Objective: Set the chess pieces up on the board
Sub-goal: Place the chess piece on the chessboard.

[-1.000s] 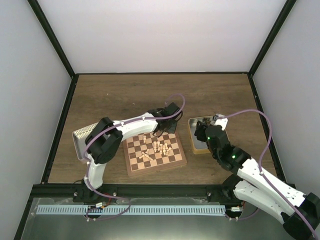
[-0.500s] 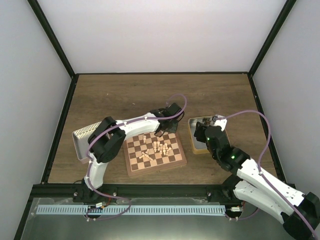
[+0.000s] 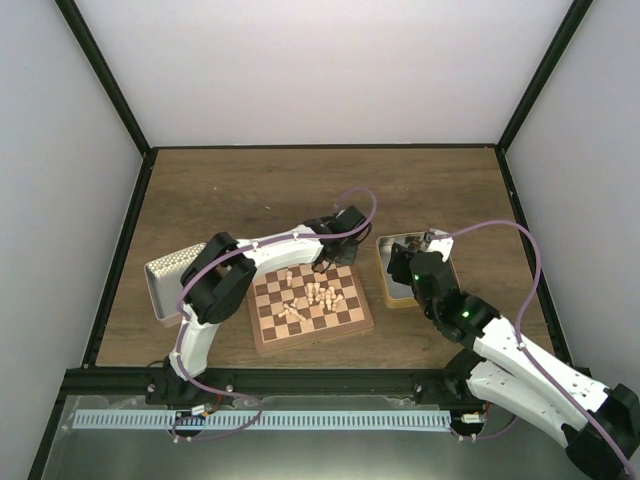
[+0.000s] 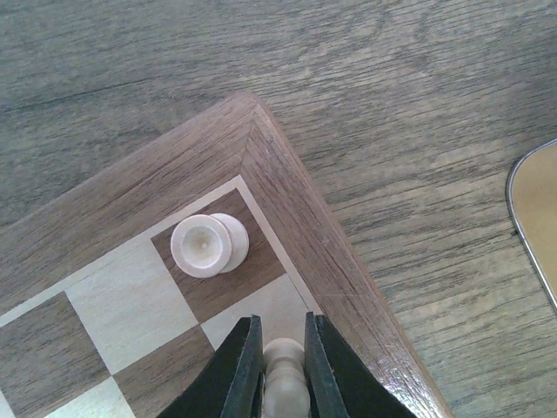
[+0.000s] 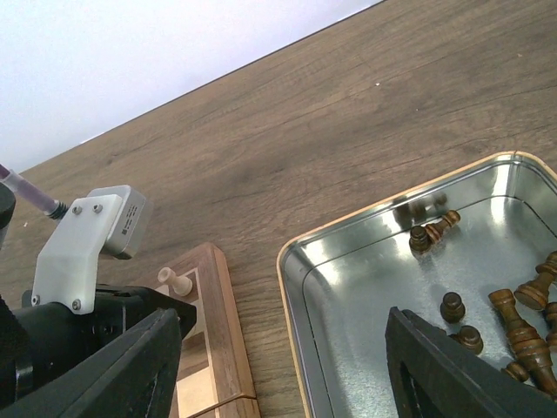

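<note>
Pinching a pale chess piece (image 4: 284,383) between narrowly set jaws, the left gripper (image 4: 283,335) hangs over the far right corner of the board (image 4: 287,196). The held piece sits above the light square just beside the rim; whether its base touches the board I cannot tell. Next to it, a second pale piece (image 4: 207,246) stands upright on the dark corner square, apart from the fingers (image 4: 246,366).

More pale pieces (image 3: 305,297) are bunched near the middle of the board, some standing and some lying on their sides. The board rests on the wooden table (image 3: 250,190).

To its right lies a silver tin (image 5: 348,287) with dark pieces (image 5: 513,322) scattered at one end. The right gripper (image 5: 283,370) hovers over this tin with its jaws spread wide and nothing between them. Another metal tin (image 3: 165,278) sits left of the board.
</note>
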Controlling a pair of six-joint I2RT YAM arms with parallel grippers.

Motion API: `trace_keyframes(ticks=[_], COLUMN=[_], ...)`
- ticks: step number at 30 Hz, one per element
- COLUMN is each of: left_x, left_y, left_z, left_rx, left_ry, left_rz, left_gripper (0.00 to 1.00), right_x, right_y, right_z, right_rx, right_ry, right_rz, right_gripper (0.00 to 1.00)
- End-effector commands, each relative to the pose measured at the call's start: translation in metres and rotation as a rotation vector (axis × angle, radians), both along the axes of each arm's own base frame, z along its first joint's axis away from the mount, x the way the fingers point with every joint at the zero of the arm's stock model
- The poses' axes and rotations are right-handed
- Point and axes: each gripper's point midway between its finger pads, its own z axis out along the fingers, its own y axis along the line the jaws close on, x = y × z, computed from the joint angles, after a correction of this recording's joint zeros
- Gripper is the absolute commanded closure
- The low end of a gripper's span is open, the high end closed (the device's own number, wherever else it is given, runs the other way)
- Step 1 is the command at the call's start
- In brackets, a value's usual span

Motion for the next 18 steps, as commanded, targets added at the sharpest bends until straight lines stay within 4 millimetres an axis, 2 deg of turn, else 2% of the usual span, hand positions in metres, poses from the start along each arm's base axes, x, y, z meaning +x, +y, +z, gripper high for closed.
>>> trace_keyframes(ticks=[1, 6, 10, 16, 18], left_x=[-0.001, -0.003, -0.009, -0.016, -0.020], left_y=[0.005, 0.004, 0.002, -0.004, -0.005], left_z=[-0.013, -0.013, -0.011, 0.006, 0.011], left_rx=[0.050, 0.047, 0.026, -0.046, -0.065], left_ry=[0.014, 0.026, 0.048, 0.055, 0.058], left_rz=[0.011, 0.008, -0.007, -0.031, -0.041], left_gripper=[0.85, 0.83, 0.73, 0.56, 0.53], right_x=[0.002, 0.002, 0.002, 0.002, 0.002], right_y=[0.001, 0.002, 0.002, 0.003, 0.005], right_z=[0.007, 0.007, 0.007, 0.007, 0.007], right_rx=[0.017, 0.019, 0.023, 0.027, 0.029], right_ry=[-0.020, -0.017, -0.018, -0.016, -0.012], right_rz=[-0.005, -0.003, -0.001, 0.004, 0.008], right_gripper=[0.34, 0.34, 0.34, 0.34, 0.34])
